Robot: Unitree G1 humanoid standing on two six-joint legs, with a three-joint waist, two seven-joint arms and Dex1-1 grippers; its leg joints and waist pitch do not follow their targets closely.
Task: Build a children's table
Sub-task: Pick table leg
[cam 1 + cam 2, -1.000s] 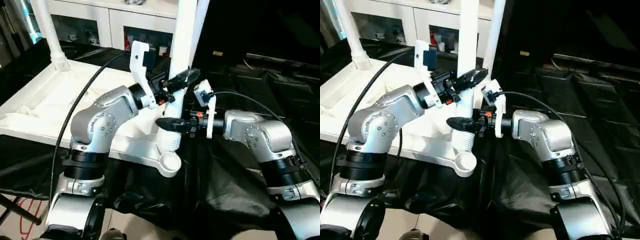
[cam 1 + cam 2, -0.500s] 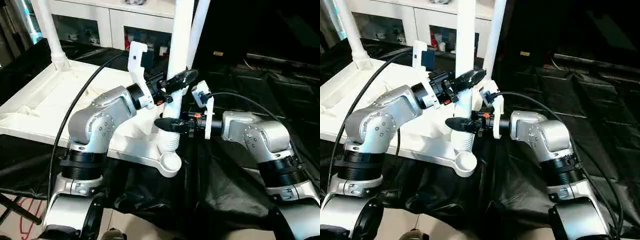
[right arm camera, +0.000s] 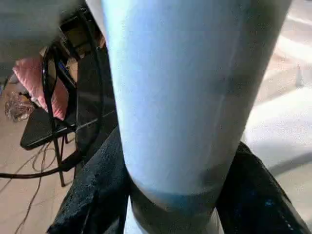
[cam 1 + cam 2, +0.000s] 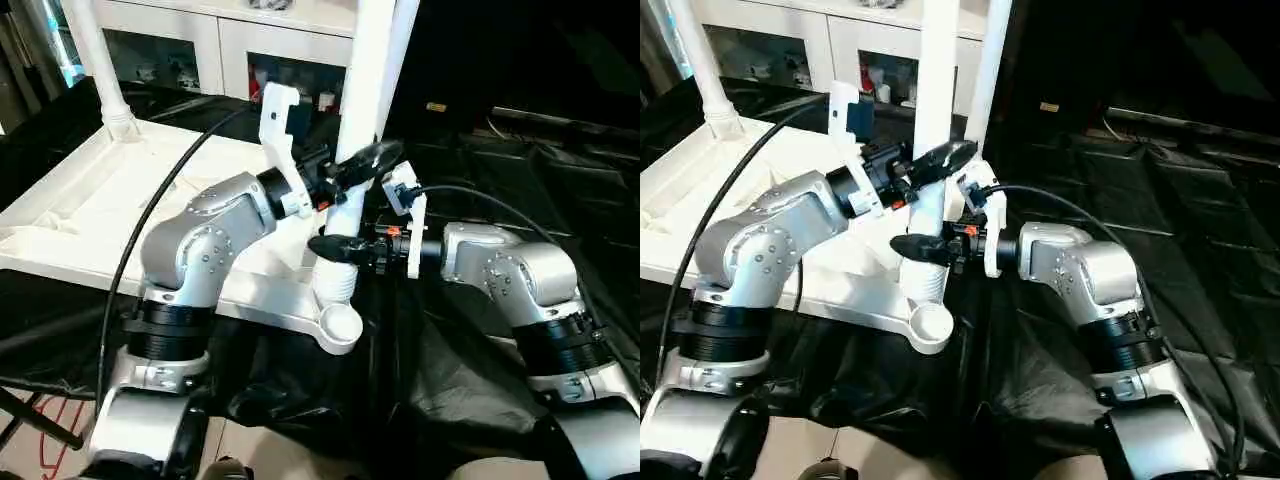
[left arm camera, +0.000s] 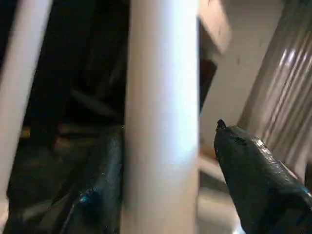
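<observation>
Leg (image 4: 362, 110) upright btwn both pincers: left pincer (image 4: 362, 163) above right pincer (image 4: 335, 247); tabletop (image 4: 90, 215) to left.

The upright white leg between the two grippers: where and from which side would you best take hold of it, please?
Grip the smooth round shaft of the leg just above its ribbed threaded end, coming level from the side, jaws straddling the tube. It stands nearly upright, and the right gripper clamps there, with the left gripper higher and one finger off it.

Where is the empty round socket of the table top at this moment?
In the left eye view, the empty corner socket sticks out at the near corner of the table top, just below the ribbed foot of the upright leg.
</observation>
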